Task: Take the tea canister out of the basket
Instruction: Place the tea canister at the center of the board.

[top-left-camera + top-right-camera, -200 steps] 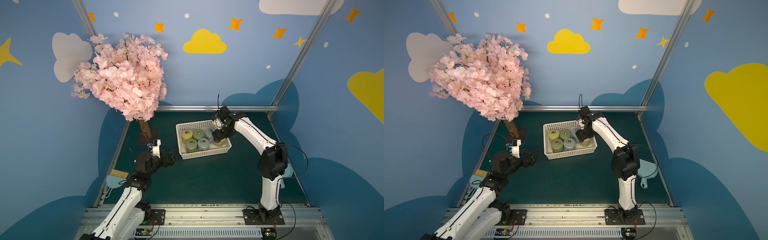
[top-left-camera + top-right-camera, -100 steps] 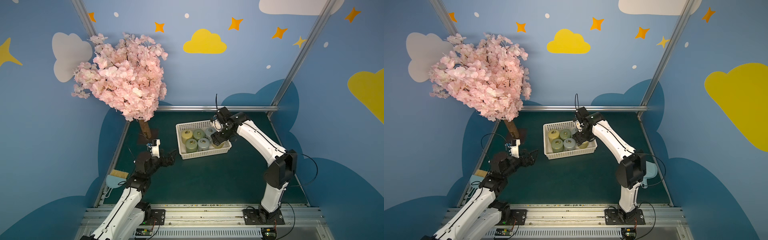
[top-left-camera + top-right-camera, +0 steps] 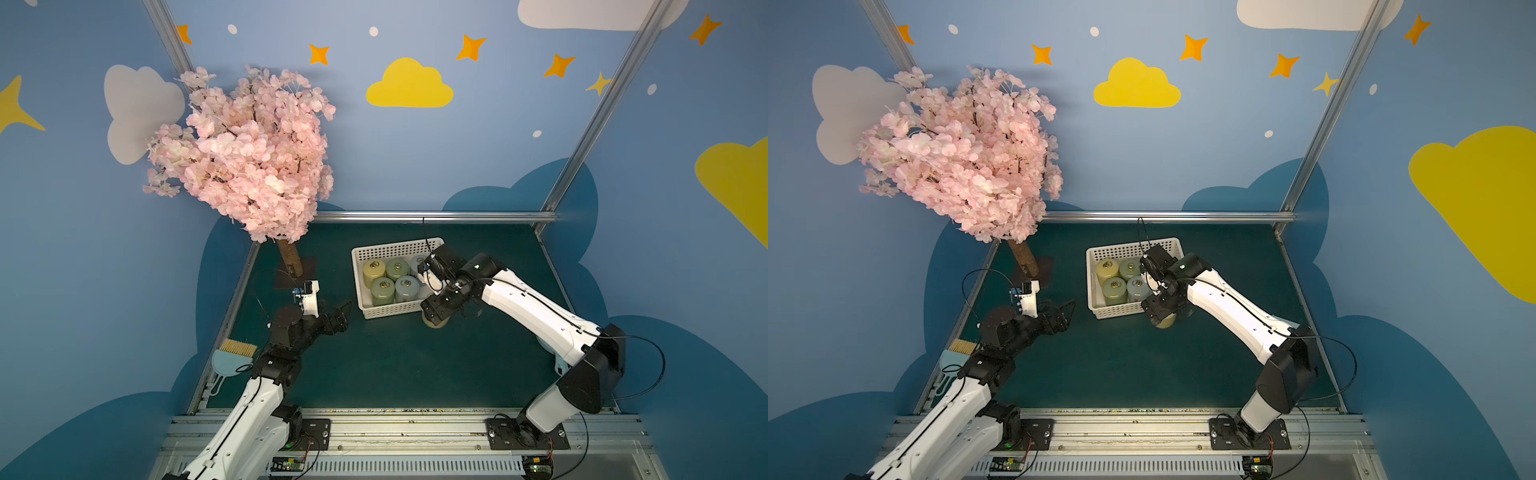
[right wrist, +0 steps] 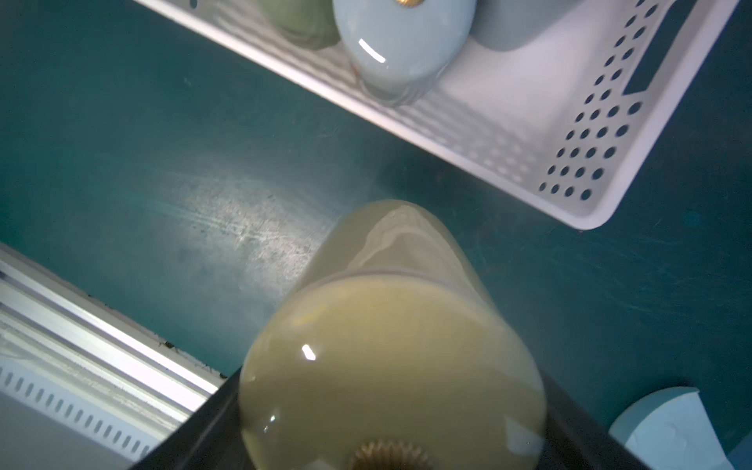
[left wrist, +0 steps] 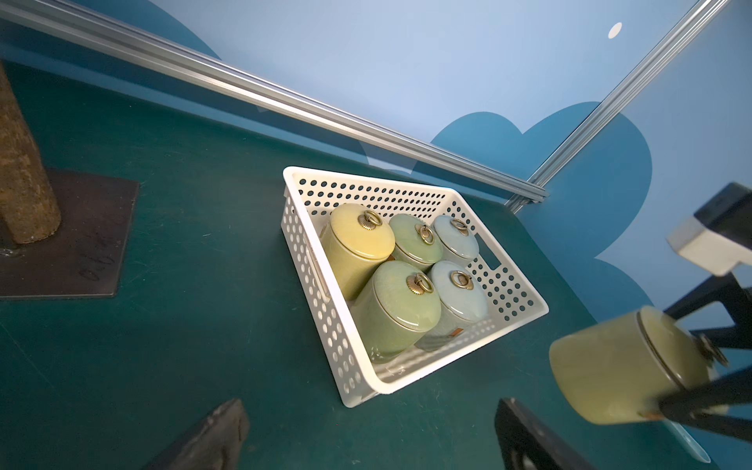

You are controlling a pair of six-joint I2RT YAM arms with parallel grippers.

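The white perforated basket [image 3: 358,286] [image 3: 1093,286] [image 5: 309,260] [image 4: 590,134] stands on the green mat at mid back, with several lidded canisters in it: yellow [image 5: 358,244], green [image 5: 403,301] and pale blue [image 5: 460,297]. A pale yellow tea canister [image 3: 434,322] [image 3: 1165,321] [image 5: 618,366] [image 4: 390,346] hangs tilted just outside the basket's near right corner, and my right gripper [image 3: 440,309] [image 3: 1160,309] [image 4: 390,407] is shut on its lid end. My left gripper [image 3: 338,316] [image 3: 1061,313] [image 5: 370,431] stands open and empty to the left of the basket's near left corner.
A pink blossom tree [image 3: 249,153] rises at the back left, its trunk [image 3: 289,259] on a dark plate [image 5: 81,244]. A small brush and dustpan [image 3: 232,353] lie at the mat's left edge. Aluminium rails [image 3: 432,216] bound the back, blue walls the sides.
My right arm has carried the yellow canister from over the basket out across its near wall, toward the front. The left arm has stayed where it was.
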